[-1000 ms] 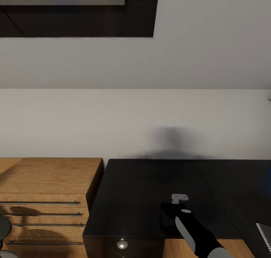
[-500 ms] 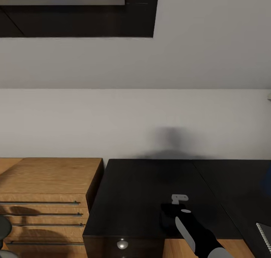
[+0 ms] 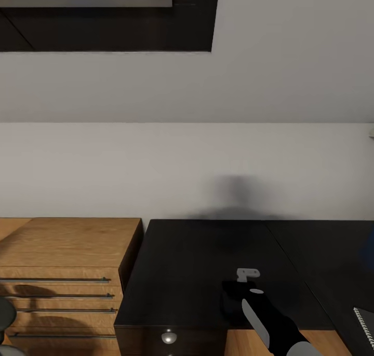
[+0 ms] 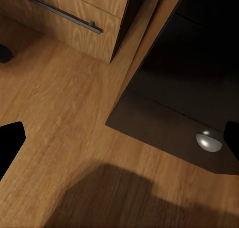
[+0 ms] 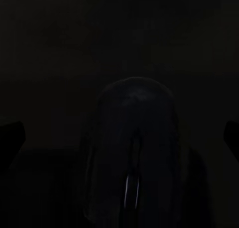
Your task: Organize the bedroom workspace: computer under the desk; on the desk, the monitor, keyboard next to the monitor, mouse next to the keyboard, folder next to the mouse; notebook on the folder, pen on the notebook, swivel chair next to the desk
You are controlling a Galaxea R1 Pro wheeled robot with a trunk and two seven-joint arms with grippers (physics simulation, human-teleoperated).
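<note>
Right arm reaches over the near edge of the black tabletop (image 3: 208,262). Right tool (image 3: 240,293) hangs low over the gloss, above a dark domed object, probably the mouse (image 5: 132,143). Right wrist view too dark: opening and hold cannot be told. Left tool (image 4: 119,138) spread wide, empty, above wooden floor (image 4: 55,138) by the drawer knob (image 4: 209,141). Notebook corner (image 3: 365,317) at the far right edge; wooden cabinet (image 3: 67,252) to the left. Risk: blind closing could skid the mouse across the gloss.
</note>
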